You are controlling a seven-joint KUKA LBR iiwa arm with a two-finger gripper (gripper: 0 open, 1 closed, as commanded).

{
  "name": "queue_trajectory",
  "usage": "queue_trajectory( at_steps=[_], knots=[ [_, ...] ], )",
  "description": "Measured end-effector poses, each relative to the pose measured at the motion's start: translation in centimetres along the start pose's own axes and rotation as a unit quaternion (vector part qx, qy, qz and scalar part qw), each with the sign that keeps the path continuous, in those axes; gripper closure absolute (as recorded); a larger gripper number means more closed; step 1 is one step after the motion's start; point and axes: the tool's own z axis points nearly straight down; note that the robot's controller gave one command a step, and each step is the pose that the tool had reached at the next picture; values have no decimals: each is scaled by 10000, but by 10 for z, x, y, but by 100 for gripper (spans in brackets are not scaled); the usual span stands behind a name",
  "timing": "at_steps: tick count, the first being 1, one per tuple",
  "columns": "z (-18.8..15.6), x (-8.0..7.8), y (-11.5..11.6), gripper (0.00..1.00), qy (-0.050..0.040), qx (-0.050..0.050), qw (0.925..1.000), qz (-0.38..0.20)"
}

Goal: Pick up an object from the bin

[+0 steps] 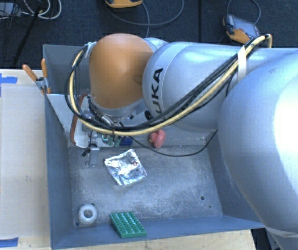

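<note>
None of the loose things lifted yet, by the look of it. Down low with the gripper point(90, 159) in the far left corner of the bin point(60, 191), just beside the crumpled silver foil wrapper point(125, 169). Can't tell how wide open; can't see anything held. Grasp and lift left to do. Elsewhere: pink lump point(157, 137) under the arm, white ring point(88, 213) and green studded plate point(128, 224) by the near wall. Bare speckled grey floor, room around the foil

Crumpled silver foil wrapper point(125, 169), flat, centre-left on the bin point(60, 191) floor
</note>
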Motion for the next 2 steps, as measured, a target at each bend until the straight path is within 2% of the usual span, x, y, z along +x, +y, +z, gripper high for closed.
queue_trajectory(
  at_steps=[1,2],
  knots=[
    [87,19,-101,0,-4,18,9961,-877],
    [90,21,-129,0,-28,0,9996,-296]
  ],
)
